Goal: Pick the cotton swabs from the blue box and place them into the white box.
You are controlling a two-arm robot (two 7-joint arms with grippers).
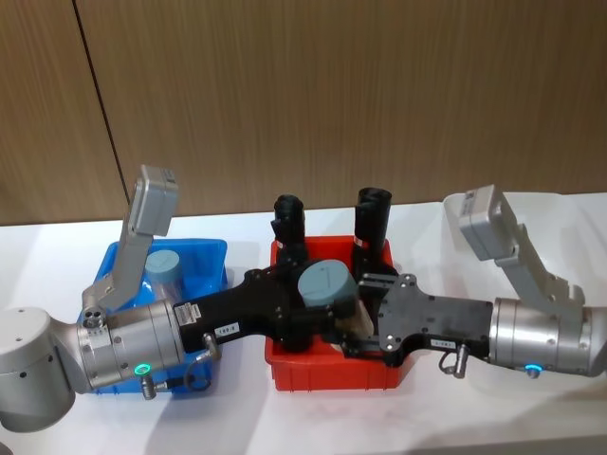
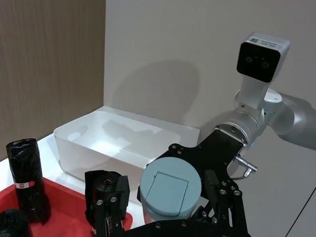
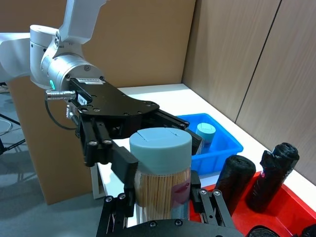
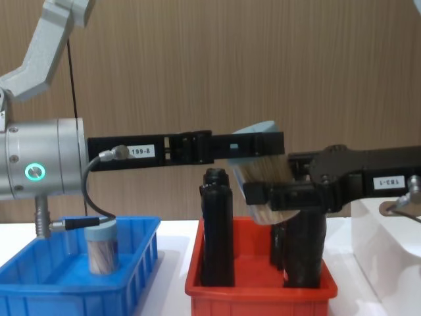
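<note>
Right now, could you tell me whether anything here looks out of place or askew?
Yes: one tub of cotton swabs hangs tilted above the red bin, with only the right claw apparently closed on it. The other tub stands upright in the blue box.

On left end effector (image 4: 260, 143), above red bin (image 4: 260, 293): white sticker (image 4: 141, 152), "199-8". Label (image 4: 388, 181) on right end effector (image 4: 266, 194), also above bin: illegible.

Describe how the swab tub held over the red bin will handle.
Swab tub, gripped by right gripper over the red bin: probably light, packed with thin sticks. Smooth clear wall may slip. Round, so likely rolls if dropped sideways.
</note>
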